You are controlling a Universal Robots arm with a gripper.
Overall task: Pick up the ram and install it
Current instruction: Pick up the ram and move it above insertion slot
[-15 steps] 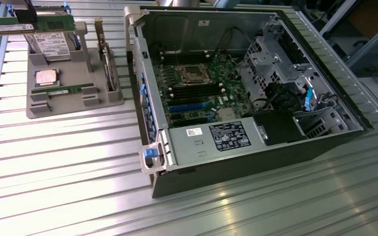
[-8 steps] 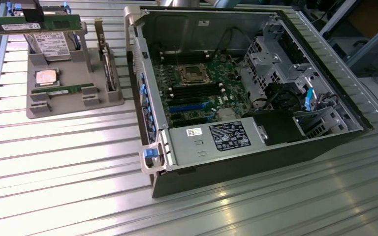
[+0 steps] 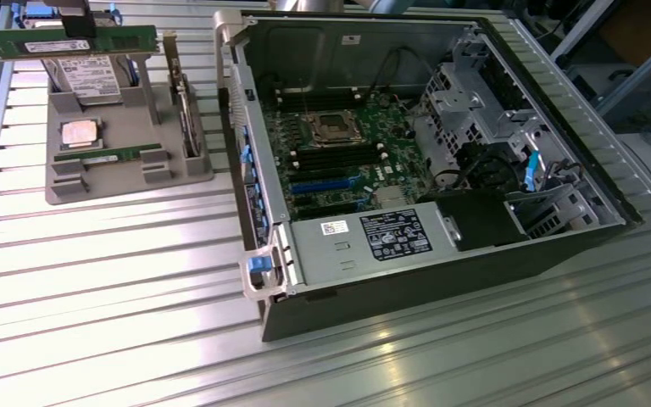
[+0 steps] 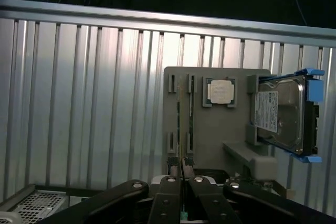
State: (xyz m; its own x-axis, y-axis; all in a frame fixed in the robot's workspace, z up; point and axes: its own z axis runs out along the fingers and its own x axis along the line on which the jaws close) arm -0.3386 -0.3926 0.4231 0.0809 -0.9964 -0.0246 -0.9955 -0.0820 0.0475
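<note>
Clearly, little of the print here can be read. The power supply (image 3: 348,250) in the open case (image 3: 416,288) carries a black label with white print and, beside it, a small white sticker. The drive (image 4: 281,114) has a white label. The writing on all three is too small to make out, and no brand can be told. The ram (image 3: 31,42) has a pale patch on its face with no legible text.

The gripper (image 4: 182,179) reaches down from above at the far corner of the table (image 3: 99,280), on the exterior view's left. Its two black fingers (image 4: 169,198) are pressed together on the ram, pinching the stick near the middle of its upper edge. The ram hangs level, long side horizontal and flat face toward the exterior camera. It is lifted clear over the drive end of the grey tray (image 3: 133,174) and well apart from the case. In the wrist view it runs edge-on as a thin line between the fingers.

In the tray, the drive sits tilted in its cradle with blue rails (image 4: 315,90) on its sides. The silver CPU (image 3: 80,133) lies flat near the middle. A second ram (image 3: 105,155) rests in a slot just beside the CPU. A wider card (image 3: 190,110) stands on edge on the side nearest the case. Inside the case, the board (image 3: 348,153) lies exposed with its square socket (image 3: 331,127).
</note>
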